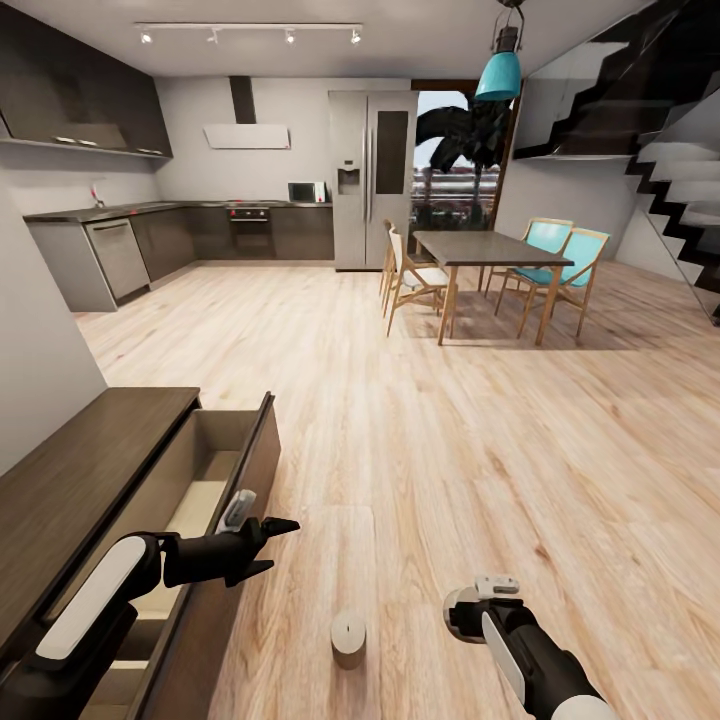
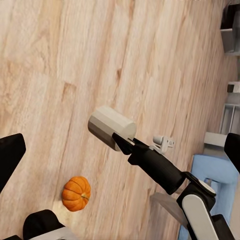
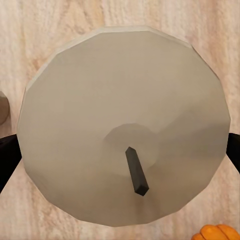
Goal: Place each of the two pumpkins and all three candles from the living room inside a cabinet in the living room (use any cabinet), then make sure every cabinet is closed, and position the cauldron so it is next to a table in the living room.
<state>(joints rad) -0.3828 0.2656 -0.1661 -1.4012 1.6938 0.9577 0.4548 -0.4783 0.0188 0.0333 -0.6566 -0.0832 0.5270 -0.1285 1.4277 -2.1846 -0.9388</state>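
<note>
A short white candle (image 1: 348, 638) stands upright on the wood floor in front of me. A second candle's top and black wick (image 3: 136, 171) loom close in the right wrist view, with my right gripper (image 3: 120, 155) holding it, a fingertip at each side of it. A small orange pumpkin (image 2: 76, 193) lies on the floor nearby. My left gripper (image 1: 282, 546) hangs open and empty beside the front of the cabinet's pulled-out drawer (image 1: 215, 450). The dark-brown cabinet (image 1: 90, 470) runs along the left wall. The cauldron is out of view.
A dining table (image 1: 490, 248) with several chairs stands at the far right, stairs (image 1: 680, 180) beyond it. The kitchen counters (image 1: 120, 250) and fridge (image 1: 370, 180) line the back. Open wood floor lies between.
</note>
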